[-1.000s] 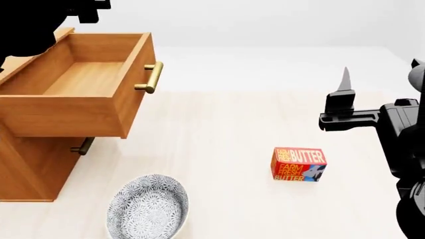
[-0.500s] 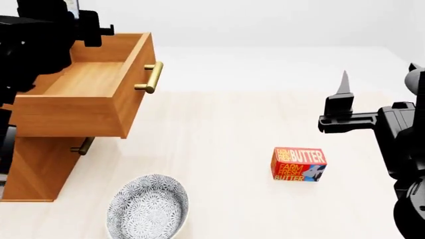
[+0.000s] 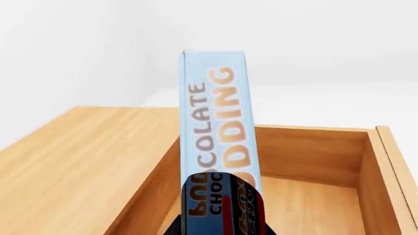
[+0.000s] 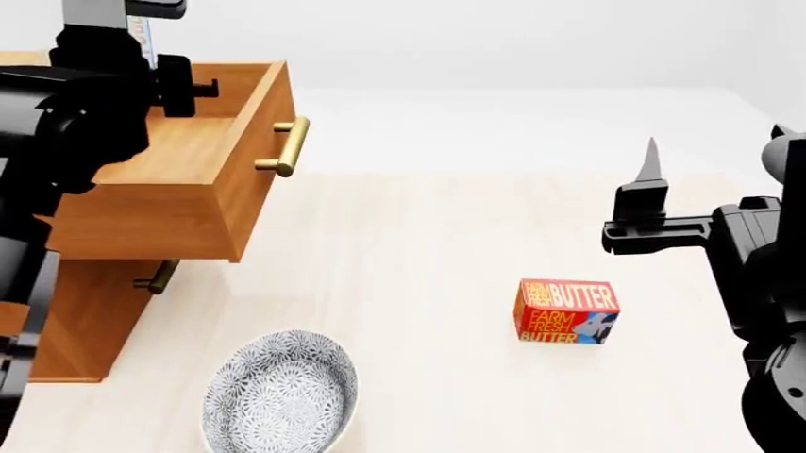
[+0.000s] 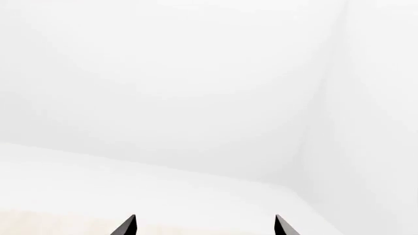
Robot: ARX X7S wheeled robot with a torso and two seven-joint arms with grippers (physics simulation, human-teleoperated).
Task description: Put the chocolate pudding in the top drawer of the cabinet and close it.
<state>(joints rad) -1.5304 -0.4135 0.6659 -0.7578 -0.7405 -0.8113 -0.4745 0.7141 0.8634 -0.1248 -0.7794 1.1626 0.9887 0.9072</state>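
Smooth wood top drawer [image 4: 189, 179], brass handle [image 4: 289, 146]

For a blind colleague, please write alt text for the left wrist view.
A light-blue chocolate pudding box, held on edge in the left end effector, stands over the open top drawer of an orange-brown wooden cabinet. The drawer's floor shows nothing on it; white background behind.

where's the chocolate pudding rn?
Held in the left pincer, the chocolate pudding is at the head view's upper left, above the open top drawer, not yet inside.
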